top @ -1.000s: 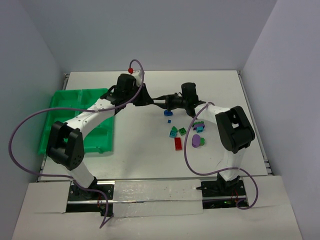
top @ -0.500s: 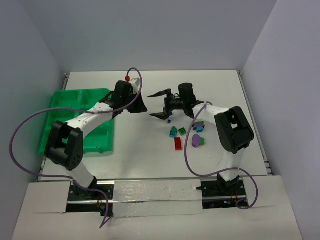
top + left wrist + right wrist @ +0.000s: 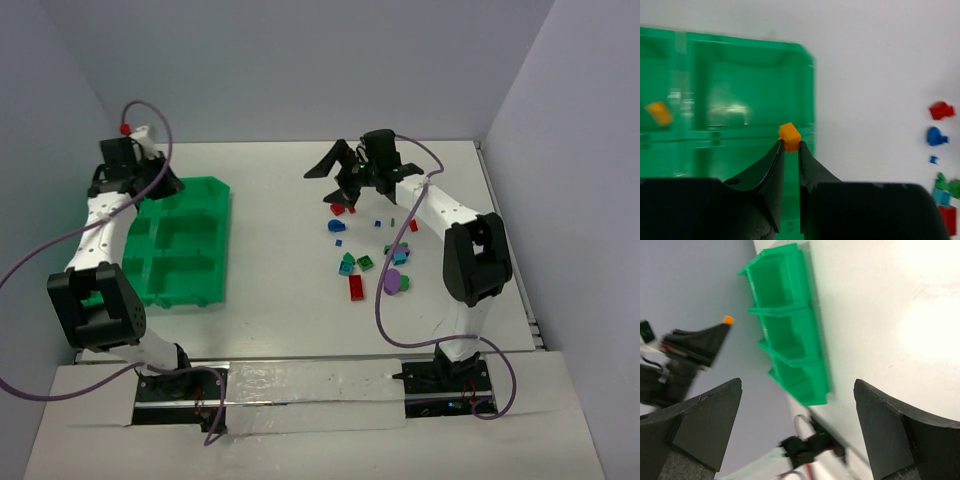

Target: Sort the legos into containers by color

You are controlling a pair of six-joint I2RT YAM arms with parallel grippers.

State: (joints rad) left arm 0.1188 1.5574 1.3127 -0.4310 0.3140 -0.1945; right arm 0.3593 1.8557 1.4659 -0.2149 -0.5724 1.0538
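A small orange lego is pinched between the tips of my left gripper, which is shut on it. The left gripper hovers over the far end of the green tray of containers, above a divider. Another orange lego lies in a far-left compartment. My right gripper hangs wide open and holds nothing, above the table's far middle. Its wrist view looks across at the tray and the orange lego. Loose legos lie on the table: red, blue, teal, purple.
More loose bricks sit right of centre: a green one, a long red one and a small red one. White walls enclose the table on three sides. A purple cable loops down beside the right arm.
The grippers met at the table's middle; the right one opened wide and pulled up and back. The left arm swung left with the orange lego to above the tray.
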